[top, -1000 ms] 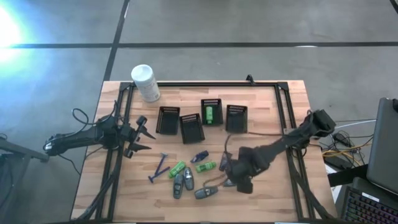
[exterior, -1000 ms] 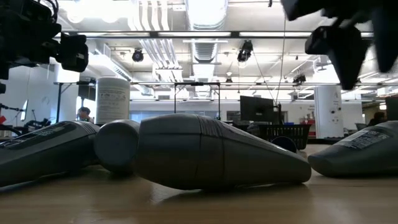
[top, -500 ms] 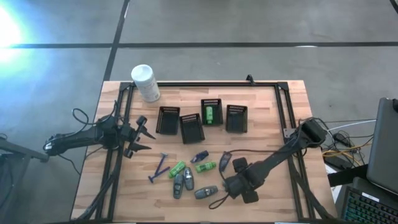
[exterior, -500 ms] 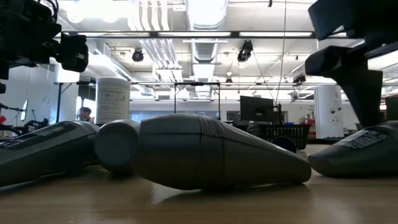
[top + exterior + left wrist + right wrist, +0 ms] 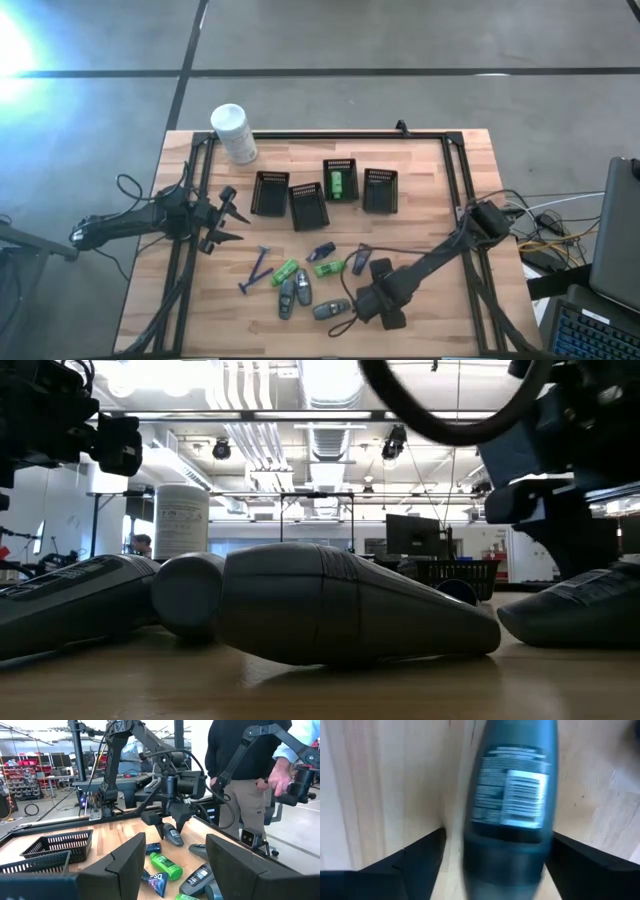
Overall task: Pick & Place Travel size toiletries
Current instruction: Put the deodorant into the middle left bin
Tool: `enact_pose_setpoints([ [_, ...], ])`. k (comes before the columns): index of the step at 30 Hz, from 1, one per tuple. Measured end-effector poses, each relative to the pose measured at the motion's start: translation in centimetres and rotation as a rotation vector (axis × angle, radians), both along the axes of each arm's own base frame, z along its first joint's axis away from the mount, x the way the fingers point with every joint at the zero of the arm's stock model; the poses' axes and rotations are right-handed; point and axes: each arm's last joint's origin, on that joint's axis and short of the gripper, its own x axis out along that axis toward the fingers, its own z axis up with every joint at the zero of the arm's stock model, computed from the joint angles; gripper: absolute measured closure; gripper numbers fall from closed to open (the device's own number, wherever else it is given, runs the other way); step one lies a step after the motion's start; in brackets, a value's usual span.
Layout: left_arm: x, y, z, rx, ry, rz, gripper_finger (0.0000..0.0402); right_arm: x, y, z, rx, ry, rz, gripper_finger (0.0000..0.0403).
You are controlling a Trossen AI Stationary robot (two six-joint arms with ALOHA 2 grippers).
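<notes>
Where the right arm worked: the right gripper (image 5: 383, 294) was low over the front of the wooden tabletop (image 5: 430, 160), at the grey oval bottle with a printed label (image 5: 330, 309).
Right jaws: they stood open, one finger on each side of this bottle (image 5: 510, 810); the bottle lay flat on the wood. In the right wrist view a gap showed at one finger, and I could not tell if the other finger touched.
Left gripper (image 5: 238, 215): it waited at the left edge of the tabletop, well apart from the toiletries.
Left jaws: open, with nothing between them.
Other grey bottles: three more grey oval bottles (image 5: 288, 298) (image 5: 303, 288) lay near the first one, two of them side by side.
Green bottles: one bright green small bottle (image 5: 285, 271) and a second one (image 5: 331, 268) lay loose behind the grey ones; a third (image 5: 339, 184) lay inside the black slatted basket (image 5: 340, 165) that was third from the left in the row.
Other baskets: three more black slatted baskets (image 5: 270, 193) (image 5: 308, 205) (image 5: 380, 190) stood in the same row.
Dark tubes: two dark flat tubes (image 5: 321, 251) (image 5: 361, 262) lay near the green bottles.
Razors: two thin blue razors (image 5: 255, 268) lay at the left of the group.
Canister: a large white cylindrical canister (image 5: 233, 133) stood at the far left corner.
Person: a person in a dark top (image 5: 240, 770) stood beyond the tabletop, one hand (image 5: 280, 775) on a dark device.
</notes>
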Motion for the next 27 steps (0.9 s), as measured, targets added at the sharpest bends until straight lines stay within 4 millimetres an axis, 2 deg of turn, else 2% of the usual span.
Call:
enact_pose_setpoints([
  [8, 0.0, 0.0, 0.0, 0.000, 0.000, 0.000, 0.0188, -0.2, -0.2, 0.6, -0.025, -0.025, -0.018, 0.0209],
  [14, 0.0, 0.0, 0.0, 0.000, 0.000, 0.000, 0.0188, -0.4, -0.6, 3.1, -0.028, -0.119, -0.162, 0.0209],
  [22, 0.0, 0.0, 0.0, 0.000, 0.001, 0.000, 0.0188, -1.1, -2.2, 9.1, 0.038, -0.369, -0.525, 0.0209],
  [27, 0.0, 0.0, 0.0, 0.000, 0.001, 0.000, 0.0188, 1.4, -4.6, 12.2, 0.205, -0.645, -0.829, 0.0209],
])
